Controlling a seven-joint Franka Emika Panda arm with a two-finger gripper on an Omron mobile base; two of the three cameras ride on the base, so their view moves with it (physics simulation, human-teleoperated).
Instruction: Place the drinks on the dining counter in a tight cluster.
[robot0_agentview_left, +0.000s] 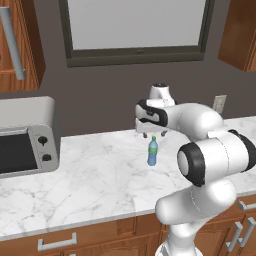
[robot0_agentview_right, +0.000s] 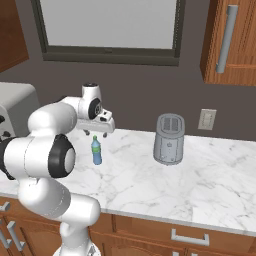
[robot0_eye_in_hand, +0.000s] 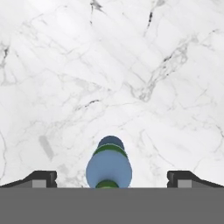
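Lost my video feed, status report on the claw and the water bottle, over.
Claw open, hovering above blue water bottle, fingers straddling it, no contact. Bottle upright on marble wall counter. Toaster off to the side, nothing blocking.

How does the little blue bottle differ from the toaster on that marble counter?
The water bottle is slim, blue and green-capped; the toaster is squat, grey and much bulkier. The bottle stands right beneath the open hand; the toaster sits off to the side, away from it. Both stand upright on the marble counter.
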